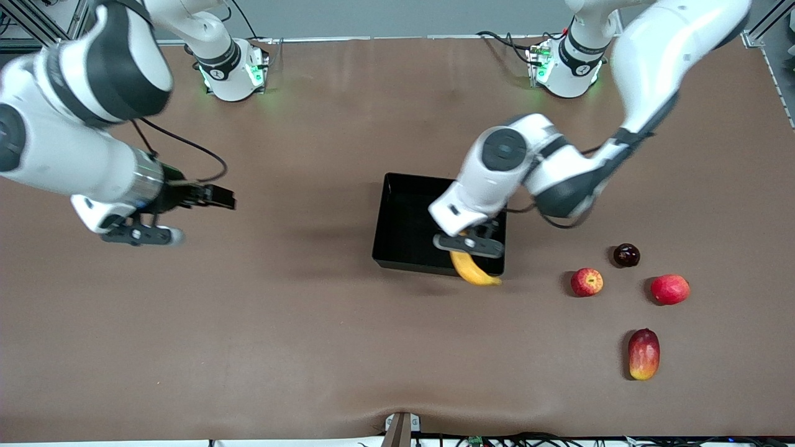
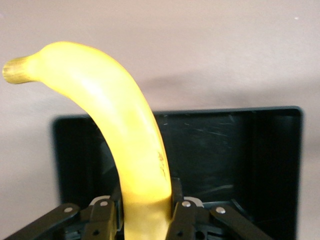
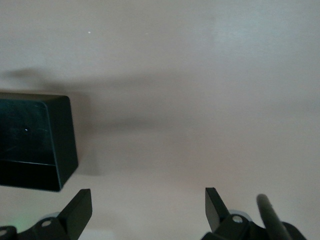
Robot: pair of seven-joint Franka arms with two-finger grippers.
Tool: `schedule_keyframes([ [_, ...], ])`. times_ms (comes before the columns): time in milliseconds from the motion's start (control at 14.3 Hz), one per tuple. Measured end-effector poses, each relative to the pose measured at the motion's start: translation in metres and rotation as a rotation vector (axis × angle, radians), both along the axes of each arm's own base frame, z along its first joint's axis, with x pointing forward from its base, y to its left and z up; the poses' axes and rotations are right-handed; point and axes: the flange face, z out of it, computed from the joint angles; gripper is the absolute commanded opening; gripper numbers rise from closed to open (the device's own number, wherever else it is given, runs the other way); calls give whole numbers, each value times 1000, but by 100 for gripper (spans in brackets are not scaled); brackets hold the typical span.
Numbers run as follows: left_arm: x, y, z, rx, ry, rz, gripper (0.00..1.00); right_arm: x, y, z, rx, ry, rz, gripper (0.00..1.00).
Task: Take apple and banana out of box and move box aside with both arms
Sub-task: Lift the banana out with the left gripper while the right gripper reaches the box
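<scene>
Brown tabletop, slightly rippled along the edge nearest the front camera. Toward the left arm's end lie four non-task fruits: a small dark plum, two round red fruits nearer the camera than the plum, and an elongated red-yellow mango nearest the camera, all apart from one another.

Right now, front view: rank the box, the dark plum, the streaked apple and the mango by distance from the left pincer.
1. Box: directly under the left pincer, which is shut on the banana.
2. Streaked apple: toward the left arm's end.
3. Dark plum: slightly farther out.
4. Mango: nearest the camera, farthest away.
</scene>
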Motion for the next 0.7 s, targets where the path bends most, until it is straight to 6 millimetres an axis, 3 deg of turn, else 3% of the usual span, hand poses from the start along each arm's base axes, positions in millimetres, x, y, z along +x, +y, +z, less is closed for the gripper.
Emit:
schedule_keyframes([
  [140, 23, 42, 7, -4, -12, -52, 0, 4, 30, -24, -8, 1, -4, 100],
  [351, 54, 110, 13, -3, -38, -163, 0, 2, 91, -67, -35, -4, 1, 100],
  [701, 82, 199, -2, 36, -47, -440, 0, -21, 192, -128, -65, -28, -52, 100],
])
